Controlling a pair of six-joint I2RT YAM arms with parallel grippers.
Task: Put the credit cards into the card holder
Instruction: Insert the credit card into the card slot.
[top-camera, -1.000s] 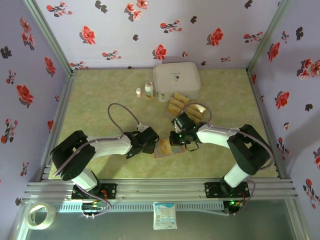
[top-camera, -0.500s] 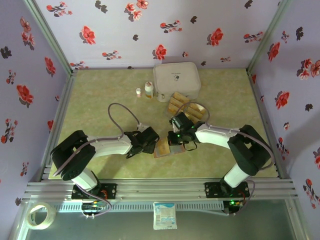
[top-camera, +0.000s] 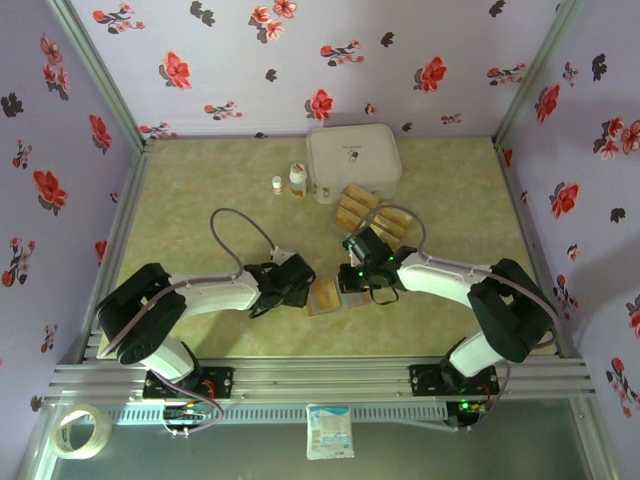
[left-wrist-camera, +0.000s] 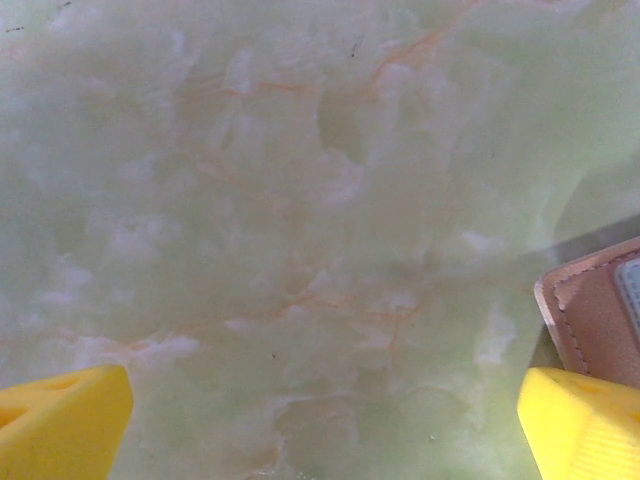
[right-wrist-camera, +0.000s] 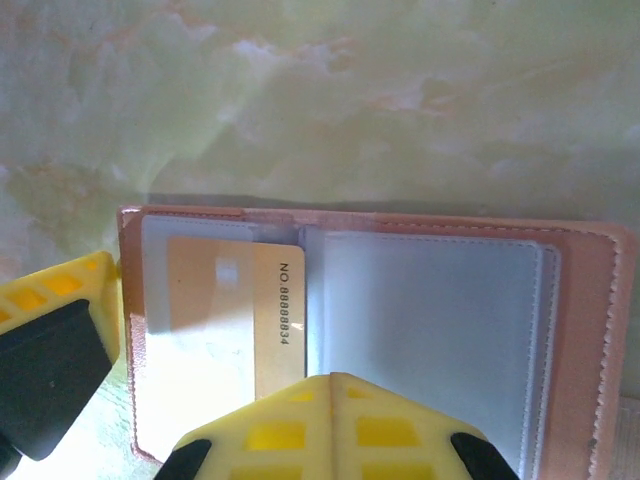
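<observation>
Just left of the open card holder (right-wrist-camera: 430, 320) the left hand (left-wrist-camera: 320, 400) gapes wide over bare counter (left-wrist-camera: 300, 200), while above it the right hand (right-wrist-camera: 215, 335) hovers, fingers parted, one credit card (right-wrist-camera: 230, 300) seemingly part-tucked into its left pocket, spare credit cards (top-camera: 372, 215) heaped beyond.

The left arm (top-camera: 200, 295), lower left of the overhead frame, and the right arm (top-camera: 450, 275), lower right, have white link shells and bulky black joint housings. A thin grey cable (top-camera: 228, 210) loops off the left one. Both arms' jaws are yellow with a moulded grid and black inserts.
</observation>
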